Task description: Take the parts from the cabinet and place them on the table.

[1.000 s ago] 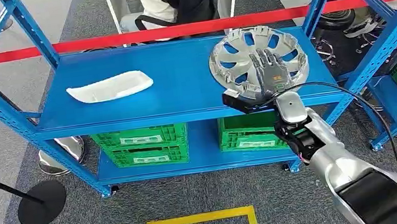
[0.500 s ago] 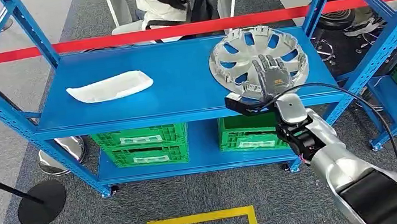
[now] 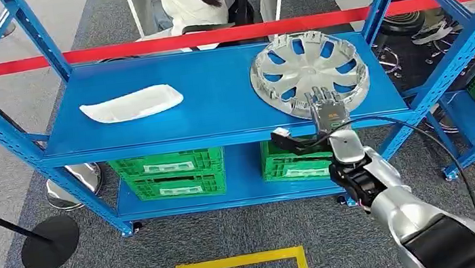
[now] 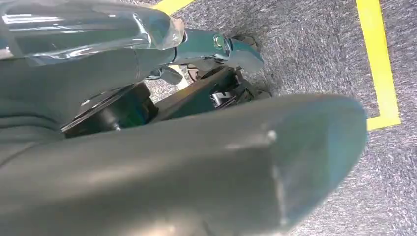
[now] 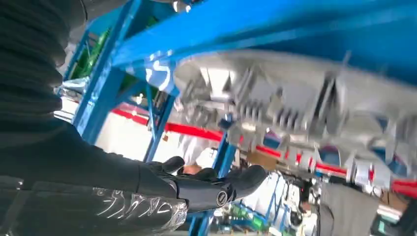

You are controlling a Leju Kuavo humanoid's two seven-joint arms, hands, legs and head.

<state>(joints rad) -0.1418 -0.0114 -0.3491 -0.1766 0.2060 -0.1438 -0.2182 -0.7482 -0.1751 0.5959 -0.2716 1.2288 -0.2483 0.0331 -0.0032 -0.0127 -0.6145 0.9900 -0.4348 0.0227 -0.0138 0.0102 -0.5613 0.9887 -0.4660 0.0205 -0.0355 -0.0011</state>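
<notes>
A blue rack [image 3: 216, 95] fills the scene, a red tape [image 3: 142, 46] stretched behind it with a seated person [image 3: 195, 2] beyond, green crates [image 3: 167, 166] on its lower shelf, and a yellow floor mark [image 3: 240, 262] in front. On the top shelf a silver hubcap [image 3: 309, 70] lies at the right, just behind the front edge, and a white part [image 3: 132, 104] lies well apart at the left. The right hand [image 3: 327, 106] sits at the hubcap's near rim, fingers extended and apart, holding nothing; the left hand's state I cannot tell, and no writing is legible.
</notes>
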